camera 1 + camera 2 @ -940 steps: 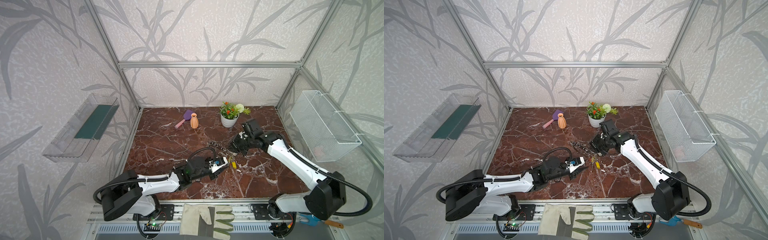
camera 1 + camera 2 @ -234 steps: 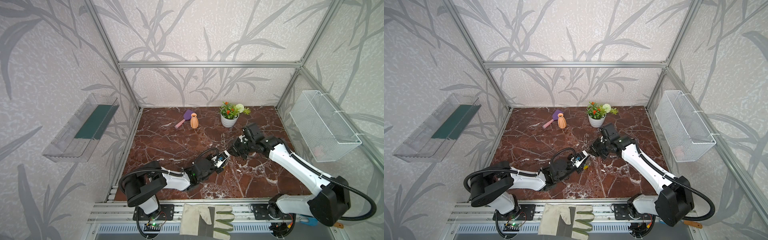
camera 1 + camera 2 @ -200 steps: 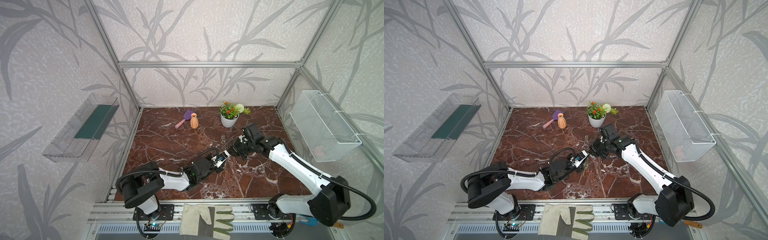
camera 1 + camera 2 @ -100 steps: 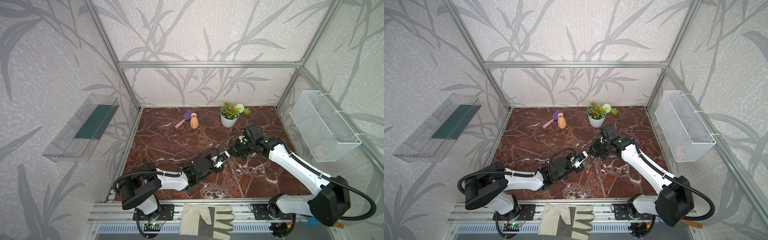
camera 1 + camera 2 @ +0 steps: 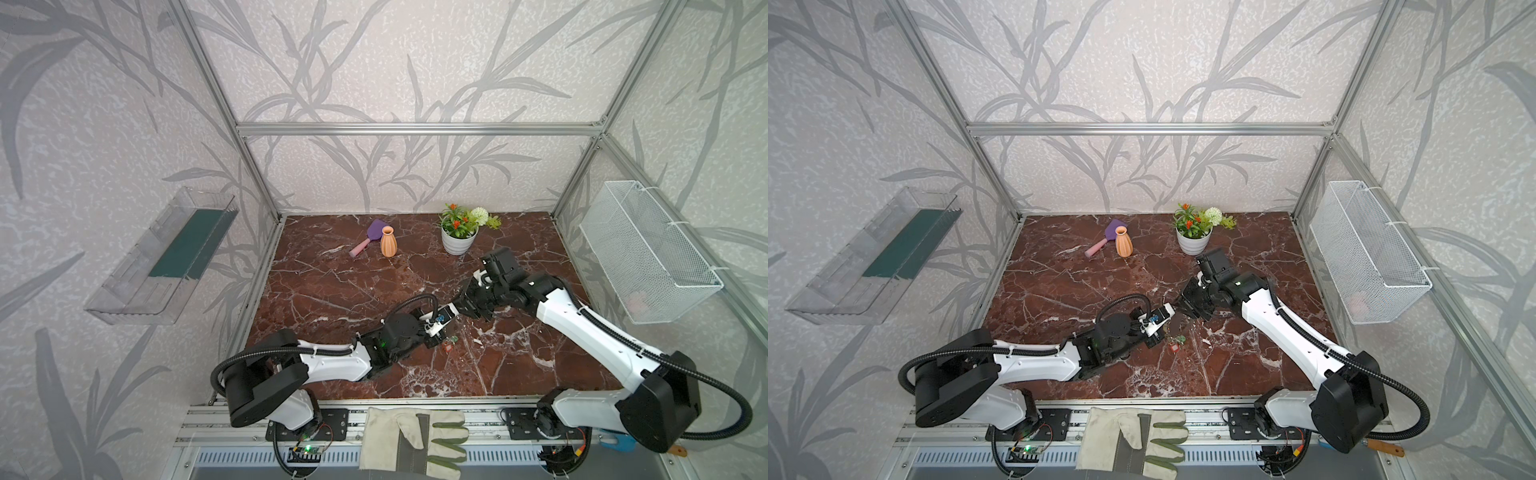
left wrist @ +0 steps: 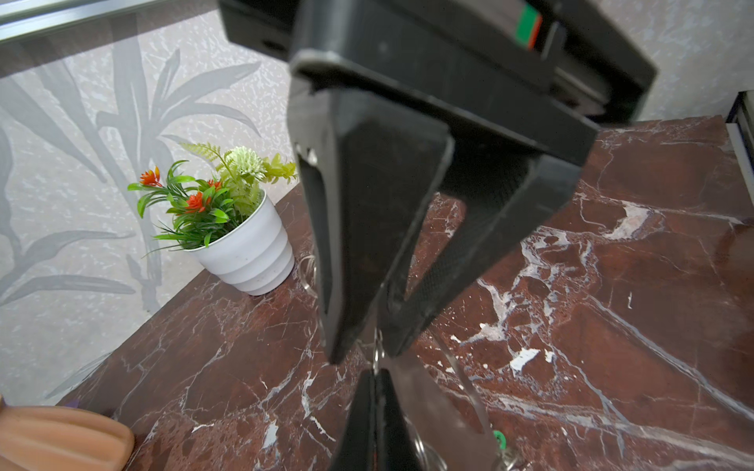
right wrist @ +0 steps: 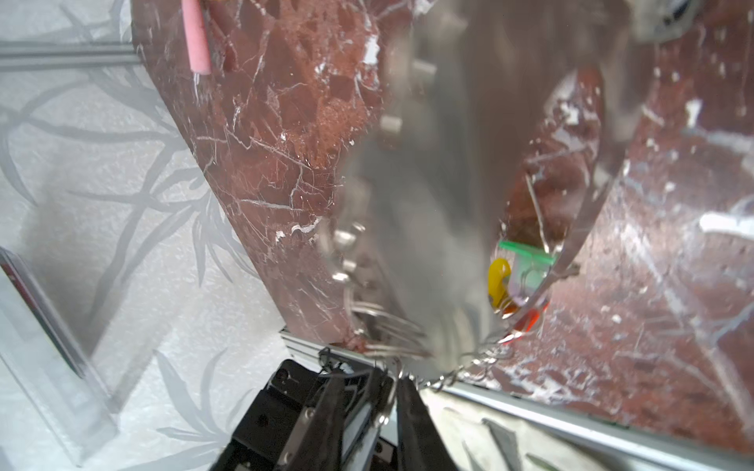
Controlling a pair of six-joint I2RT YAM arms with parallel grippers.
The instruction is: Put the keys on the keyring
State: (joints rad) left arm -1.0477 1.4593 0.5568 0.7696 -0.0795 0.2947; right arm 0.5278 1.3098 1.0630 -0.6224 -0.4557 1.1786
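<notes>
1. Nearest of all, a pale work glove (image 5: 411, 440) lies across the front rail, off the marble worktop (image 5: 332, 291).
2. Next come the keys (image 5: 449, 344), a small cluster of red and green tags low over the stone. They sit just in front of the spot where the two hands meet, nearer the rail than either set of fingertips. Whether they rest on the marble or hang cannot be told. In the right wrist view, yellow, green and red tags show through the plate's oval hole.
3. The left hand (image 6: 375, 383) reaches in low from the front. Its fingers are pressed together and clamped on the fringe of small silver rings at the keyring's edge.
4. The keyring (image 6: 432, 407) is a grey plate that stands up off the worktop just beside those closed fingers. In the right wrist view it is blurred and fills the middle, with its fringe meeting the left hand's tips.
5. The right hand (image 6: 367, 346) points straight at the left one, tip almost to tip. Its jaws stand a little apart, and one thin ring of the fringe lies in the gap. Whether either pad touches that ring cannot be told.
6. Farthest back, near the rear wall and well apart from both hands, stand an orange vase (image 5: 388, 242), a purple scoop (image 5: 370, 237) just beside it, and a white pot (image 5: 459, 245) of plastic flowers.
</notes>
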